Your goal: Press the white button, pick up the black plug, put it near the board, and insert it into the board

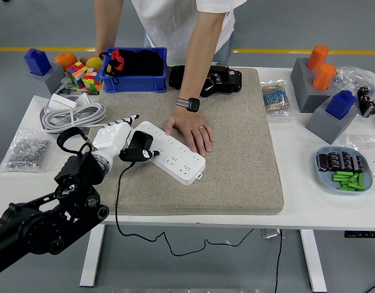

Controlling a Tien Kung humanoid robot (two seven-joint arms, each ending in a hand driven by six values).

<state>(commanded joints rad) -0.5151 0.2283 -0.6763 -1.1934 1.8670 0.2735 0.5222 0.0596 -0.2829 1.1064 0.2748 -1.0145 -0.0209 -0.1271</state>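
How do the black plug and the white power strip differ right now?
Colour: the plug is black, the strip white. Shape: the plug is short and blocky, the strip long, flat and lined with sockets. Hold: the left hand grips the plug at the strip's left end, while a person's hand presses on the strip's far edge. Both are on the grey mat.

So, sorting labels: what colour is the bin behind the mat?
Blue bin; head view.

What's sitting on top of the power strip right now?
On the power strip, the black plug sits over its left end, held by the left hand. A person's hand presses its far edge. Sockets under the plug are hidden; whether the prongs are in cannot be seen.
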